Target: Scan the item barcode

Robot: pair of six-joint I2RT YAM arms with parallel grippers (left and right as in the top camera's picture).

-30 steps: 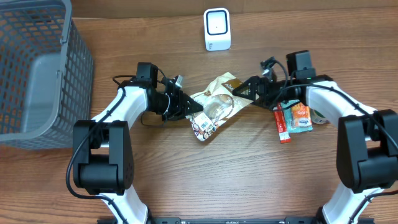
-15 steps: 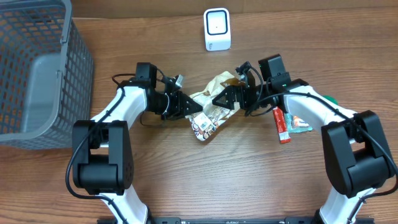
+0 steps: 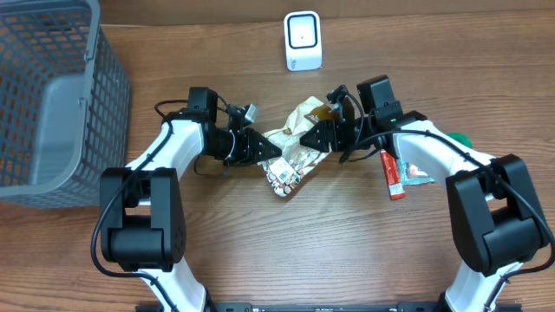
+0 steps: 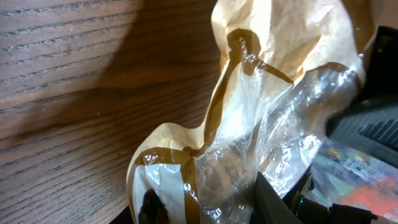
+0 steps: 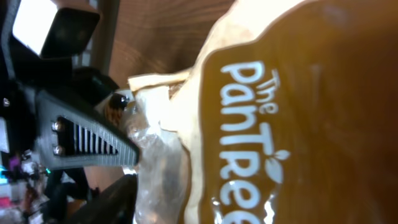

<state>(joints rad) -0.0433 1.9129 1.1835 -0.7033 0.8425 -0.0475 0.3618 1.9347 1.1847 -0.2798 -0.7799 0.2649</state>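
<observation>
The snack bag [image 3: 301, 116] lies mid-table, nearer than the scanner [image 3: 303, 41]. The left gripper [image 3: 272, 151] pinches its left edge. The right gripper [image 3: 310, 138] sits at its right end, jaws partly spread; whether they grip it I cannot tell.

one grey mesh basket [image 3: 43, 95] at the upper left, one white box-shaped scanner [image 3: 303, 41] at top centre, one crinkled beige-and-clear bakery bag [image 3: 293, 139] mid-frame, two black-and-white robot arms [image 3: 169, 149], and at the right one red stick packet [image 3: 393, 176], one orange-and-teal packet [image 3: 420, 163], one green item [image 3: 457, 139], mostly hidden
</observation>
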